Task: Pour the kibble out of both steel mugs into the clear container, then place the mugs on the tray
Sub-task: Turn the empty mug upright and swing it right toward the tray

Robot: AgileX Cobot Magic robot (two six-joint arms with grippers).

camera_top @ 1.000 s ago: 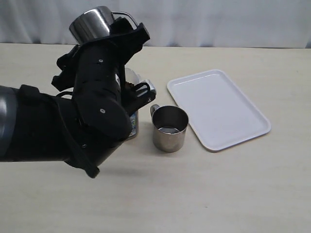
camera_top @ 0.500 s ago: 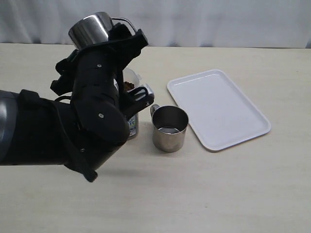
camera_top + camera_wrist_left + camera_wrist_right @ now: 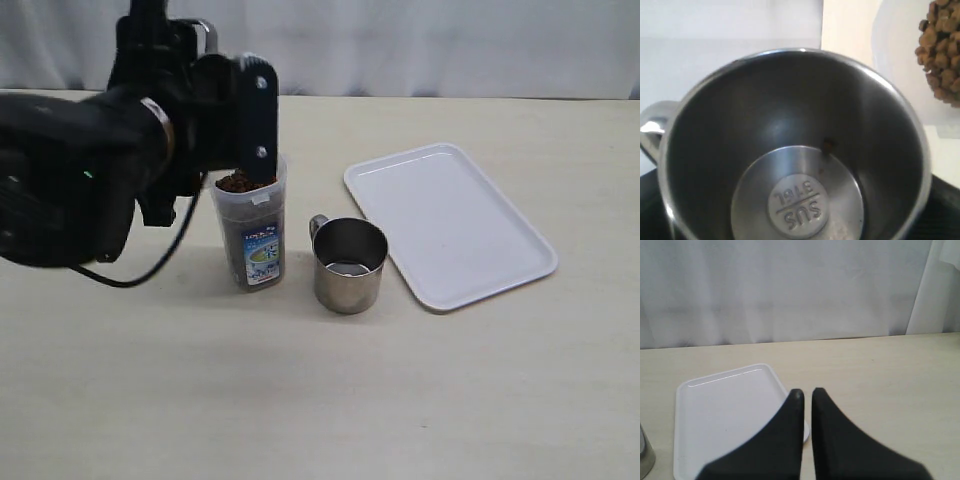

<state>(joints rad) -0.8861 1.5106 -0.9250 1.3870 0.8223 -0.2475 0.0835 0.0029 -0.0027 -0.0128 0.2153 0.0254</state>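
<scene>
In the left wrist view I look straight into a steel mug (image 3: 790,115); it holds only one stray pellet (image 3: 828,145). My left gripper (image 3: 238,112) is shut on this mug, just behind and left of the clear container (image 3: 254,235); the arm hides most of the mug in the exterior view. Kibble (image 3: 240,183) fills the container to just below its rim, as the left wrist view also shows (image 3: 942,50). The other steel mug (image 3: 348,265) stands upright right of the container. The white tray (image 3: 450,222) lies further right. My right gripper (image 3: 804,392) is shut on nothing in front of the tray (image 3: 725,410).
A pale curtain runs along the table's far edge. The left arm's black cable (image 3: 150,265) hangs in a loop in the air left of the container. The rim of the standing mug (image 3: 644,460) shows at the edge of the right wrist view.
My left gripper has turned back from its tipped pose over the container. The mug has gone from tilted high in plain sight to mostly hidden behind the arm. The container top now shows.
</scene>
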